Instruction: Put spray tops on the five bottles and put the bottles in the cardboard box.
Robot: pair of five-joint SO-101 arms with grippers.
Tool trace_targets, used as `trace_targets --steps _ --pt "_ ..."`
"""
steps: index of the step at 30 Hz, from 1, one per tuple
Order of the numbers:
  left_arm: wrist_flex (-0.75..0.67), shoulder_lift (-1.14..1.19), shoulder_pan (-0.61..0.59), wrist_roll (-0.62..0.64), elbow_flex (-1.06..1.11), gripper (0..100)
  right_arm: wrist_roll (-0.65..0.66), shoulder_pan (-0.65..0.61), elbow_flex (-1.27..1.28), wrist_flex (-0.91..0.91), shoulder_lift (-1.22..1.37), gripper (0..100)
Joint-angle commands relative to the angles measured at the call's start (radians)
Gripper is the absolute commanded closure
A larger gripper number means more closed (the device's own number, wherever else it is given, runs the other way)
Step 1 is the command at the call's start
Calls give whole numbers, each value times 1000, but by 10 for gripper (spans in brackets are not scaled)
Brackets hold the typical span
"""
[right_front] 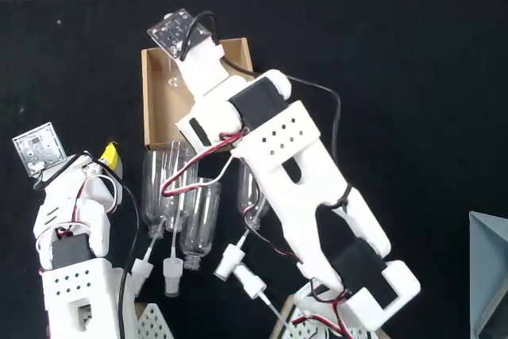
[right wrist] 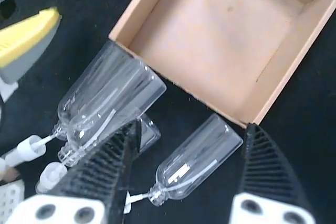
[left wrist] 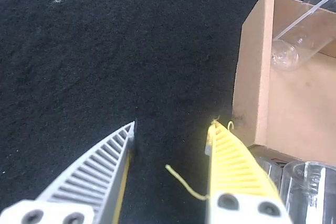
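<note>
Both claws apart, empty: right gripper (right wrist: 192, 125) over box (right wrist: 220, 51) edge, left gripper (left wrist: 172, 124) near its corner. Risk if pinched: round bottle (right wrist: 194, 161) rolling away, loose top (right_front: 230, 260) popping out.

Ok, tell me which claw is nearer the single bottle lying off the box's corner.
Right. The right claw hangs open over that bottle, a finger to each side. The left claw is open past the other bottles, beside the cardboard box's opposite corner.
</note>
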Motion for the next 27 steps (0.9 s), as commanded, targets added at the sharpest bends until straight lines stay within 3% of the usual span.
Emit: trace_targets --steps 1,14,22,27 --pt "-6 -11 -12 -9 -16 794 -11 -21 -48 15 -94 733" --pt "-6 -11 -12 -9 -16 794 -11 -20 302 -207 -289 733" --pt "-6 -11 -12 -9 -16 794 -126 -20 392 -281 -317 733" --pt "-6 -11 -12 -9 -16 794 -129 -17 395 -282 -317 733"
